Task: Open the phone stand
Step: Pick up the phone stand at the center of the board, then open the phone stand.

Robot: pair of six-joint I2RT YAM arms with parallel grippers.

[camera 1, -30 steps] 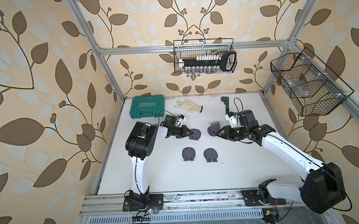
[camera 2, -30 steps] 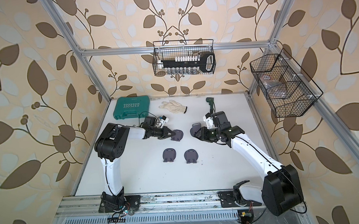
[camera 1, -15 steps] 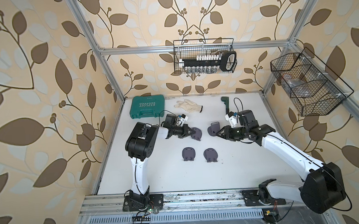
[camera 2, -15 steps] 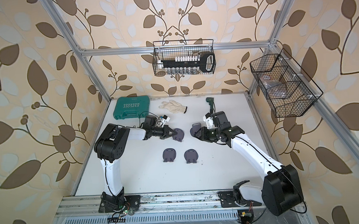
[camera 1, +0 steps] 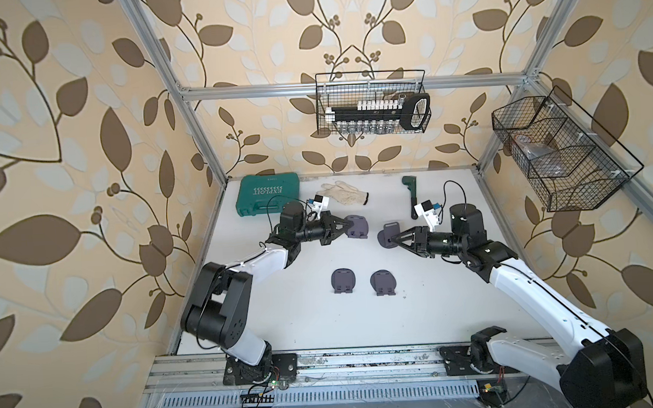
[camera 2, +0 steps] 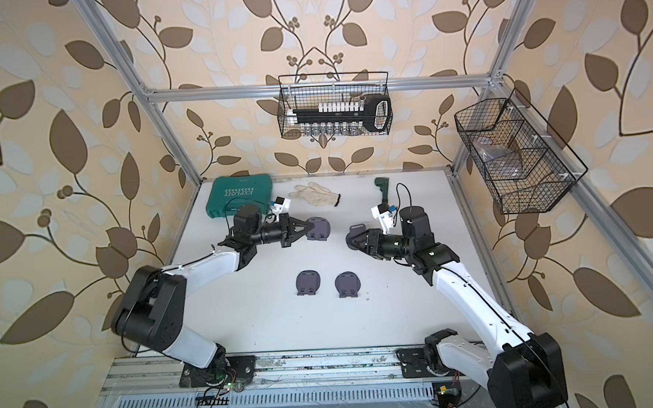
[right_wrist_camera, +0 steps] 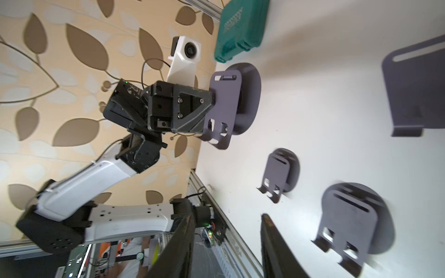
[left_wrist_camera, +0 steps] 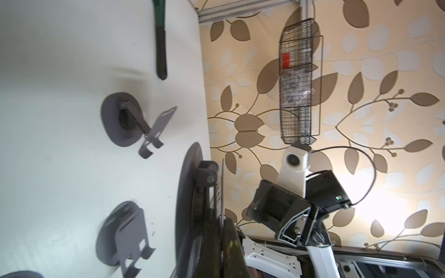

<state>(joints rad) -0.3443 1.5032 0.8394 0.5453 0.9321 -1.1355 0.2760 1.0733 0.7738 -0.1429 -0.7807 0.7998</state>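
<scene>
Several dark grey phone stands are on the white table (camera 1: 457, 309). My left gripper (camera 1: 344, 225) (left_wrist_camera: 222, 221) is shut on the thin plate of one phone stand (camera 1: 358, 226) (camera 2: 318, 228) (right_wrist_camera: 226, 106). That plate stands a little off its round base (left_wrist_camera: 189, 192). A second stand (camera 1: 389, 233) (left_wrist_camera: 125, 120) sits with its plate (left_wrist_camera: 160, 126) raised on its arm. My right gripper (camera 1: 394, 238) (camera 2: 354, 242) (right_wrist_camera: 227, 216) is well above it, open, with nothing between its fingers (right_wrist_camera: 185, 240).
Two folded stands (camera 1: 343, 281) (camera 1: 383, 282) lie flat at mid-table. A green tool case (camera 1: 269, 194), a white glove (camera 1: 345, 192) and a green-handled tool (camera 1: 410, 194) lie along the back. Wire baskets hang on the back wall (camera 1: 371, 108) and right wall (camera 1: 560, 154).
The right gripper's jaws have widened a little. The left gripper and the stand in it have risen well up. The other stands have not moved.
</scene>
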